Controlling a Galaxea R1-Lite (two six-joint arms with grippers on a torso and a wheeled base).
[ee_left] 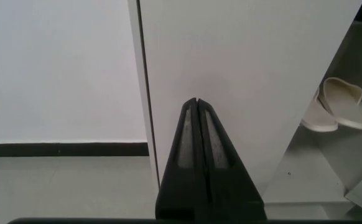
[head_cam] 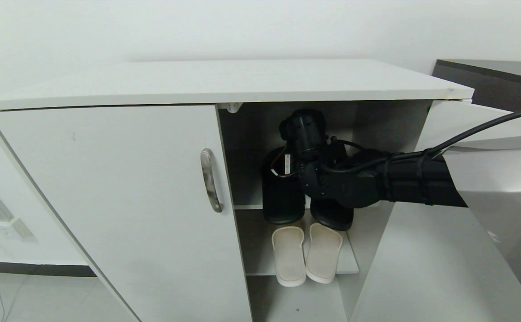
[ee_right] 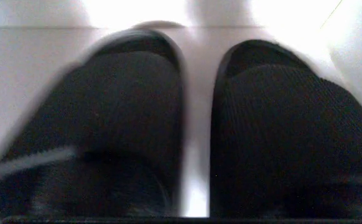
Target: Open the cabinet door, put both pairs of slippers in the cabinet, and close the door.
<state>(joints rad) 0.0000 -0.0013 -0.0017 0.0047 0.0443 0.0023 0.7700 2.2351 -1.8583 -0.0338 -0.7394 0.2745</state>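
Black slippers (head_cam: 282, 199) rest on a cabinet (head_cam: 242, 80) shelf beneath the right pincer (head_cam: 304, 134), grip unclear; left pincer (ee_left: 196, 106) closed, empty.

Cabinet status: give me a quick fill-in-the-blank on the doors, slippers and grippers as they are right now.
1. The cabinet's left door is ____.
2. Of the black slippers and the white slippers, the right arm hangs over the ____ pair.
3. The pair nearer the cabinet's open front is the ____ pair.
4. The left gripper, facing the left door, is ____.

Missing words: closed; black; white; shut.
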